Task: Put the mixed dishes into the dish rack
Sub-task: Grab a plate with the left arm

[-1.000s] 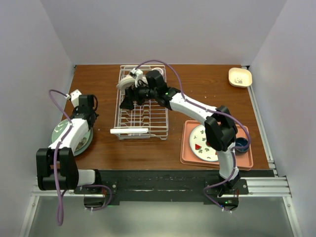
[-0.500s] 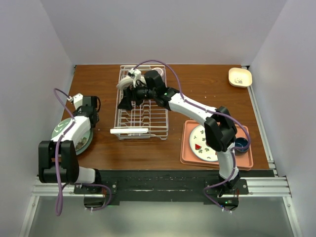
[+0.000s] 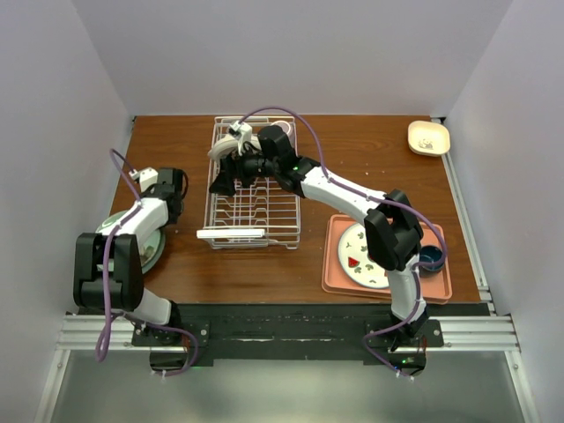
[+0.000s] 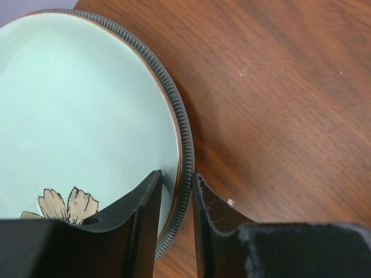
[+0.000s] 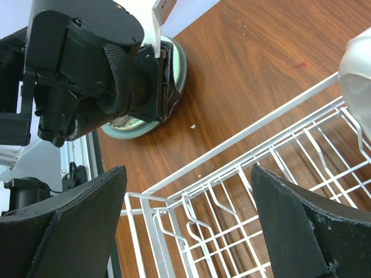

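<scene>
Left gripper (image 4: 177,176): fingers straddle rim of pale green plate (image 4: 87,104), narrow gap, one finger inside rim, one outside; cannot tell if rim is pinched. Plate lies at left edge of counter (image 3: 352,159), well apart from dish rack (image 3: 231,233). Right gripper (image 5: 188,171): fingers spread wide, nothing between them, hovering over rack's left side.

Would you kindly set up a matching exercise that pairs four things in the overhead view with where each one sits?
Things:
1. pale green plate
2. dish rack
3. salmon-pink tray
4. small cream dish

Places:
A. far right corner
B. left side, under the left arm
C. middle, toward the far side
D. near right

Pairs: 1-B; 2-C; 3-D; 4-A
</scene>
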`<state>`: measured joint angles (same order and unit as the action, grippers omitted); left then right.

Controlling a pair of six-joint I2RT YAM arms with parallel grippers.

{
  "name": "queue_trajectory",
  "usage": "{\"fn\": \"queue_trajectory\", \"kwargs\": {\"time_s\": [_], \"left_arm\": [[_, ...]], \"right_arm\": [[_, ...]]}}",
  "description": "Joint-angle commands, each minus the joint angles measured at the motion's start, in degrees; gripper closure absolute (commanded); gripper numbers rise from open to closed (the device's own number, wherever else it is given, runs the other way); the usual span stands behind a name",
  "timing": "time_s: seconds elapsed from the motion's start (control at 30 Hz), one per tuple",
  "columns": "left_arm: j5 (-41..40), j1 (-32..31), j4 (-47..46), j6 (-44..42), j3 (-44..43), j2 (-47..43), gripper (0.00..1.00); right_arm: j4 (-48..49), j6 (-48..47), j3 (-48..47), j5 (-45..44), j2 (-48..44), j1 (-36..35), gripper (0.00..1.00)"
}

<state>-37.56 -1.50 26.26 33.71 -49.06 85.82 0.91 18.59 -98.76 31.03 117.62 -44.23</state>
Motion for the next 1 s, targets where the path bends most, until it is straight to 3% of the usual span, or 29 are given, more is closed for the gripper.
{"fn": "queue_trajectory", "kwargs": {"time_s": [0.0, 0.07, 0.2, 0.67, 0.97], "left_arm": [[-3.0, -0.4, 1.8, 1.4, -2.0, 0.4, 0.73], [-3.1, -0.4, 2.1, 1.4, -2.4, 0.6, 0.79], [-3.3, -0.5, 2.7, 1.3, -2.6, 1.2, 1.00], [-3.7, -6.0, 3.2, 1.4, -7.2, 0.3, 1.00], [-3.2, -6.8, 2.0, 0.0, -9.3, 4.6, 1.00]], "right_arm": [[2.8, 0.7, 0.1, 0.4, -2.7, -0.1, 0.09], [3.0, 0.7, 0.6, 0.4, -2.7, 0.0, 0.09], [3.3, 0.7, 1.3, 0.4, -2.8, 0.0, 0.09], [3.4, 1.1, 1.6, 0.3, -2.7, -0.1, 0.09], [3.4, 1.3, 1.6, 0.1, -2.4, 0.1, 0.09]]}}
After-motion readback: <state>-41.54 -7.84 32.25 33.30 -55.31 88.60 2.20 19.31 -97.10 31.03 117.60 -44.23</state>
